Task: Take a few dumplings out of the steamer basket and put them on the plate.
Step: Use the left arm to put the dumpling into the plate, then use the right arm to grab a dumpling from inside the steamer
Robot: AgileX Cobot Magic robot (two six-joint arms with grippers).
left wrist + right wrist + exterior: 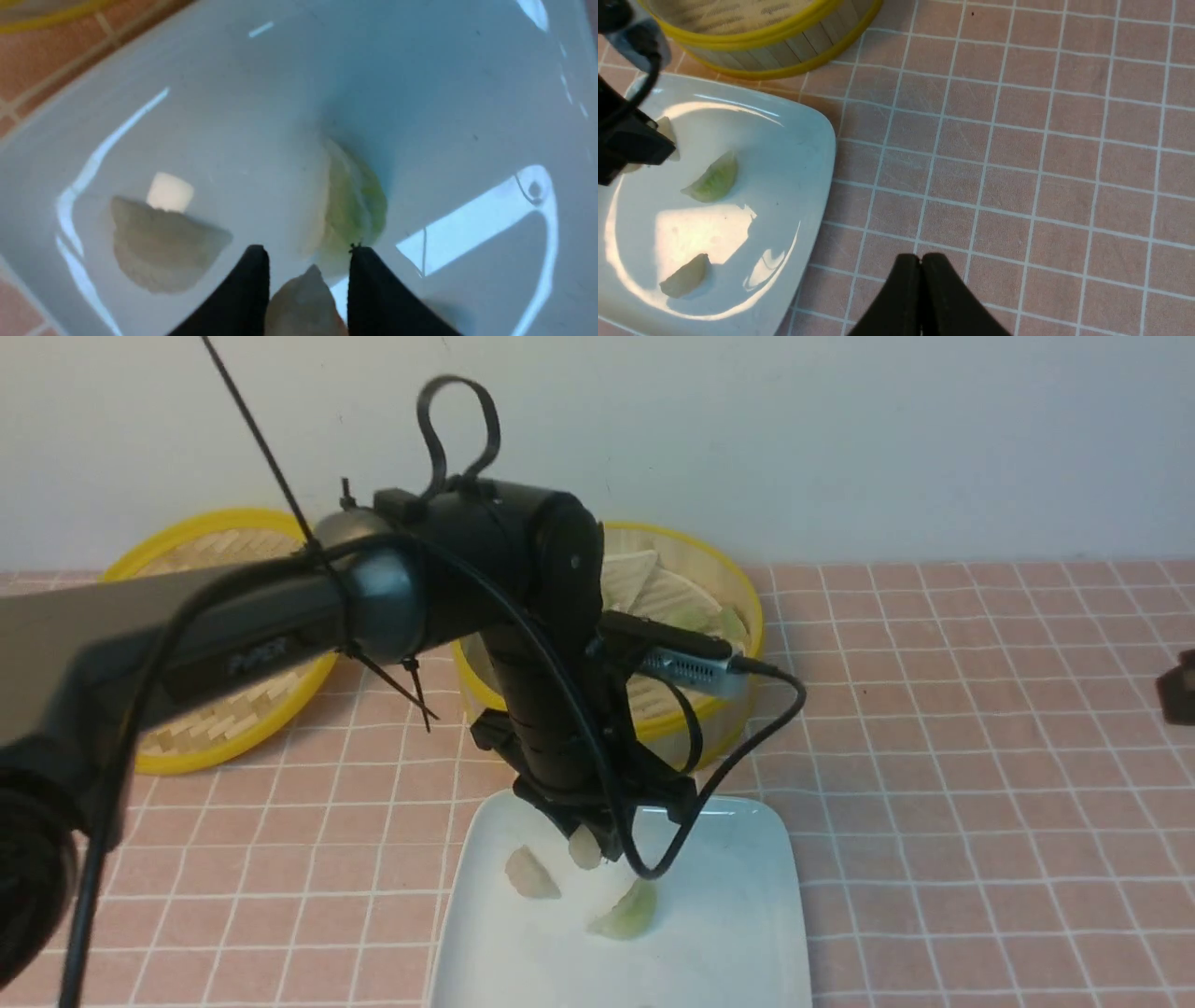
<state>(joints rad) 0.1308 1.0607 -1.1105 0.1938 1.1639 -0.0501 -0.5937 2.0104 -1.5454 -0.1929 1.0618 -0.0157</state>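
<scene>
1. Your left gripper [309, 254] is over the plate [709, 933]. Its jaws stand partly apart with a pale dumpling [306, 308] between the fingertips; they are squeezing it.
2. Your right gripper [920, 259] is closed, its fingertips together and nothing between them, above the tiled tabletop [994, 186] and to the right of the plate.
3. On the plate, you have a green dumpling [627, 910] near the left gripper, with a greyish dumpling [530, 874] to its left.
4. Your right wrist view shows another dumpling [685, 276] lying on the plate, well apart from the left gripper.
5. The steamer basket [747, 695] stands just beyond the plate, partly hidden from you by the left arm [551, 644]. Pale green dumplings [731, 623] are inside it.
6. The yellow-rimmed woven lid [233, 737] is to the left of the basket, partly behind that arm.
</scene>
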